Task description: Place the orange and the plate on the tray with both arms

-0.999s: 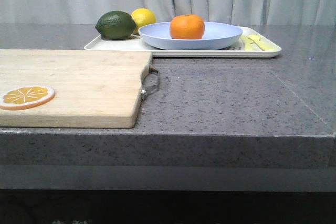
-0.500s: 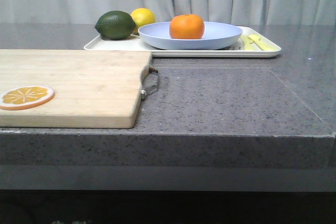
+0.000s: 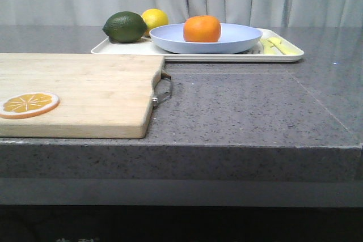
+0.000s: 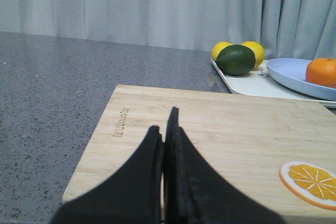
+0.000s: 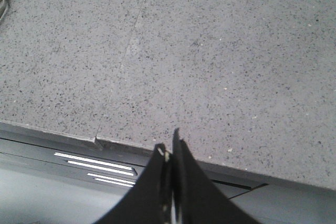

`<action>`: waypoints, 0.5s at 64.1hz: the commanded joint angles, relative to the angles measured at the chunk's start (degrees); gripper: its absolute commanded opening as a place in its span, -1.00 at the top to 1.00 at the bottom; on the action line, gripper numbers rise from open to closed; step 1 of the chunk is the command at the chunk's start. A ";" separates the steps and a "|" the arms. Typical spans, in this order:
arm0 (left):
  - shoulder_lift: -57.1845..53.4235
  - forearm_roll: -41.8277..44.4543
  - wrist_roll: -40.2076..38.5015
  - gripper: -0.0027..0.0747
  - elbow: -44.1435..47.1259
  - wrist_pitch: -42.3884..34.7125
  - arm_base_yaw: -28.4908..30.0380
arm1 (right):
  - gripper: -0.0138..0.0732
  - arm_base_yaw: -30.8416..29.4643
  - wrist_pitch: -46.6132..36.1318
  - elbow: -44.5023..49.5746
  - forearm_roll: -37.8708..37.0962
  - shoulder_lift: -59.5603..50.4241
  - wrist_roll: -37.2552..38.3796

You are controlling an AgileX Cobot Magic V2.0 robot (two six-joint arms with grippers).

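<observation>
Nearest me, my left tool (image 4: 167,129) hangs pressed closed over the cutting board (image 3: 74,92), and my right tool (image 5: 169,153) is closed at the counter (image 3: 249,106) edge. Farther back, the orange (image 3: 202,29) sits in the plate (image 3: 238,39) on the tray (image 3: 227,57).

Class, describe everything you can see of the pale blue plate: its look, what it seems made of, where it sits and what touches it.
The plate is large, round and shallow, pale lavender-blue with a smooth matte surface that looks like plastic or glazed ceramic. It rests level on the cream-white tray at the far side of the table, covering much of the tray's middle. The orange sits inside it, left of its centre. A dark green fruit and a lemon lie to its left; whether they touch its rim cannot be told. No gripper is near it.
</observation>
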 commanded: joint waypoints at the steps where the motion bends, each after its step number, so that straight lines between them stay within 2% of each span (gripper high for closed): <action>1: -1.17 -0.58 -0.39 0.98 0.39 -4.89 -0.35 | 0.84 -0.06 -3.34 -1.43 0.08 0.16 -0.12; 24: -1.17 -0.58 -0.39 0.98 0.39 -4.89 -0.35 | 0.84 -0.22 -3.95 -0.33 -0.05 -1.26 -0.18; 32: -1.17 -0.58 -0.39 0.98 0.39 -4.89 -0.35 | 0.84 -1.45 -13.48 5.70 -2.10 -6.41 -1.61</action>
